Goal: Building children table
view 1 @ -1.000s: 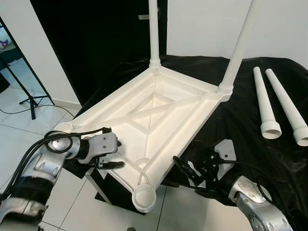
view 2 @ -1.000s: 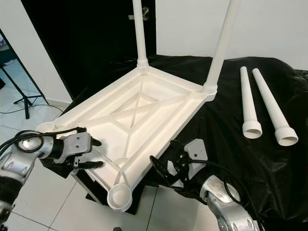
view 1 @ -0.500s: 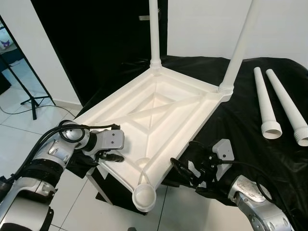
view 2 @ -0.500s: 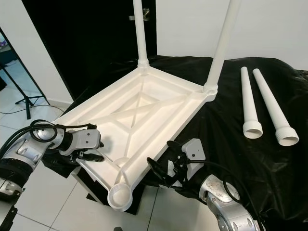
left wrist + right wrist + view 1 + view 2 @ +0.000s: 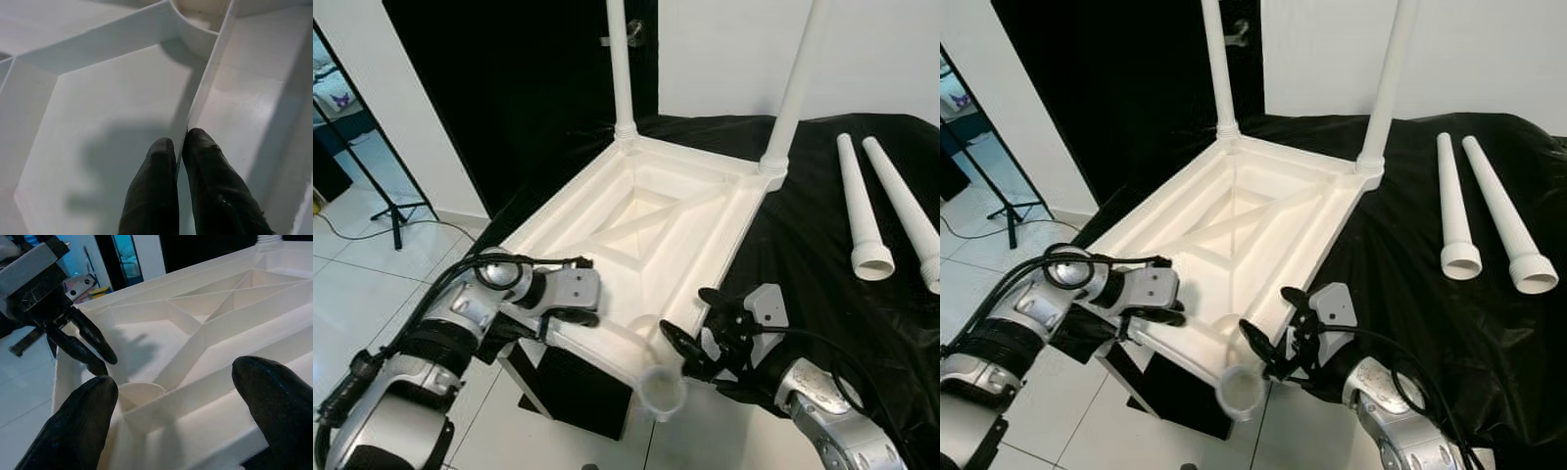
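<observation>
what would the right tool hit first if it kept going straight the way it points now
Probably the long side wall of the upturned white plastic table top: the right tool is open and the right wrist view shows that wall between its fingers, near the empty corner socket. The left tool lies further along; depth is unclear.

1. Looks like a room in a home, used as a recording spot: glossy white floor tiles (image 5: 352, 284) beyond the left hand (image 5: 576, 315).
2. Plain white wall (image 5: 724, 49) and a dark doorway (image 5: 509, 88) with a door handle (image 5: 628, 34) far ahead of both hands.
3. Black cloth (image 5: 822, 255) draped over the counter beside the right hand (image 5: 690, 343).
4. Black tripod stand (image 5: 396, 211) with a cable off past the left hand.
</observation>
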### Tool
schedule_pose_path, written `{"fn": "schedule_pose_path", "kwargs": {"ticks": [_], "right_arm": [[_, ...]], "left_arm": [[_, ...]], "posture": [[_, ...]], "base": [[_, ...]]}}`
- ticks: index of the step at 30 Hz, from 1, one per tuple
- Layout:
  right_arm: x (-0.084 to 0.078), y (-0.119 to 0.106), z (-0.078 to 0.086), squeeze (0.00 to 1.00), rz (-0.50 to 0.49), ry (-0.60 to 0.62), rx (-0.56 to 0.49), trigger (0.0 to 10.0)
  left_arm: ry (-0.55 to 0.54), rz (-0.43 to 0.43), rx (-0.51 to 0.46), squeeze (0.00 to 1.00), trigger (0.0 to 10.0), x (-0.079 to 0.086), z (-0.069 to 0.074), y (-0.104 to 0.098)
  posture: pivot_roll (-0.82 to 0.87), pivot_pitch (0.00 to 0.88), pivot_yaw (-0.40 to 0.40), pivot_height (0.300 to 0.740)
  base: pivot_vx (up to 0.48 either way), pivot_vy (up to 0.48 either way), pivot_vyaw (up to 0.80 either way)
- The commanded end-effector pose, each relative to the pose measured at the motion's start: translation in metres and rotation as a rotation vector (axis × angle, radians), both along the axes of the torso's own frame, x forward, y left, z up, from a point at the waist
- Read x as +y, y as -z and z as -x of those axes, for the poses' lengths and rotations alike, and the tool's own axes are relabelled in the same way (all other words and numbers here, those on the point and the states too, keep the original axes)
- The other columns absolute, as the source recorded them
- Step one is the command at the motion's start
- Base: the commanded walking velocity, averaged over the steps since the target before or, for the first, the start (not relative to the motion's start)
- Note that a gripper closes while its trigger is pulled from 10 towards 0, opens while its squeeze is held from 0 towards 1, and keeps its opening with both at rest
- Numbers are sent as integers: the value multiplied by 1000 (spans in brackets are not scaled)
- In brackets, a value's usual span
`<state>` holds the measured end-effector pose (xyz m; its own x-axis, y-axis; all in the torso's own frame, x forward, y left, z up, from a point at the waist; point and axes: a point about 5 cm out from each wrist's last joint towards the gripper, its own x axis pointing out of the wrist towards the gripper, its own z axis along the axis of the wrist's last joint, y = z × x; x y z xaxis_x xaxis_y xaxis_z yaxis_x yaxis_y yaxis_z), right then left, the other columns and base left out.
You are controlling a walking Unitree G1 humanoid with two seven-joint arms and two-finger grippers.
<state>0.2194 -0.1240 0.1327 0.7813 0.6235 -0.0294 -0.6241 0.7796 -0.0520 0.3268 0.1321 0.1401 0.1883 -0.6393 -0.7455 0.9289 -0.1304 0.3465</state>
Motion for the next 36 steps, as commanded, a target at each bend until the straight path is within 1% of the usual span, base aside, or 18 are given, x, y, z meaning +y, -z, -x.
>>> {"fn": "schedule_pose_path", "kwargs": {"ticks": [1, 3, 8, 13, 15, 17, 20, 22, 23, 24, 29, 30, 31, 32, 33, 34, 35, 36], "right_arm": [[3, -2, -1, 0, -2, 0, -11, 10000], [4, -4, -4, 0, -11, 11, -18, 10000], [5, -5, -5, 0, -14, 14, -22, 10000], [6, -5, -5, 0, -18, 15, -21, 10000], [6, -6, -8, 0, -20, 18, -26, 10000], [6, -7, -8, 0, -20, 18, -27, 10000], [8, -7, -11, 0, -23, 15, -31, 10000], [8, -7, -11, 0, -23, 15, -31, 10000], [10, -8, -13, 0, -25, 10, -35, 10000], [10, -8, -14, 0, -26, 9, -36, 10000], [11, -9, -15, 0, -28, 5, -40, 10000], [12, -9, -15, 0, -28, 4, -42, 10000], [12, -9, -16, 0, -28, 5, -42, 10000], [13, -9, -16, 0, -27, 6, -44, 10000], [12, -9, -16, 0, -24, 12, -50, 10000], [12, -9, -16, 0, -22, 16, -53, 10000], [12, -9, -16, 0, -22, 16, -53, 10000], [11, -9, -17, 0, -21, 28, -58, 10000]], "left_arm": [[-159, 62, -83, 0, 0, 8, -10, -3], [-264, 89, -102, 0, 0, 8, -16, -3], [-328, 96, -115, 0, 0, 9, -16, -2], [-383, 99, -118, 0, 0, 10, -11, 1], [-487, 104, -116, 0, 0, 11, -6, 6], [-506, 110, -111, 0, 0, 11, -5, 7], [-545, 146, -114, 0, 0, -5, -5, 8], [-545, 146, -114, 0, 0, -5, -5, 8], [-555, 167, -146, 0, 0, -17, -8, 6], [-552, 173, -154, 0, 0, -21, -8, 6], [-589, 200, -164, 0, 0, -31, -13, 3], [-603, 208, -168, 0, 627, -32, -16, 2], [-611, 210, -170, 0, 0, -32, -18, 0], [-624, 213, -180, 0, 353, -32, -21, -2], [-646, 219, -185, 0, 7922, -30, -25, -4], [-661, 220, -188, 0, 10000, -29, -27, -5], [-661, 220, -188, 0, 10000, -29, -27, -5], [-664, 219, -187, 145, 10000, -27, -28, -6]], "posture": [[-17, 0, 87, 740], [-14, 0, 87, 740], [-12, 0, 85, 740], [-6, 0, 80, 740], [3, 0, 76, 740], [3, 0, 76, 740], [17, 0, 68, 740], [17, 0, 68, 740], [20, 0, 66, 740], [20, 0, 66, 740], [16, 0, 68, 740], [14, 0, 70, 740], [10, 0, 73, 740], [9, 0, 75, 740], [6, 0, 77, 740], [4, 0, 80, 740], [4, 0, 80, 740], [0, 0, 82, 740]], "base": [[0, 0, 0], [0, 0, 0], [0, 0, 0], [0, 0, 0], [0, 0, 0], [0, 0, 0], [0, 0, 0], [0, 0, 0], [0, 0, 0], [0, 0, 0], [0, 0, 0], [0, 0, 0], [0, 0, 0], [0, 0, 0], [0, 0, 0], [0, 0, 0], [0, 0, 0], [0, 0, 0]]}}
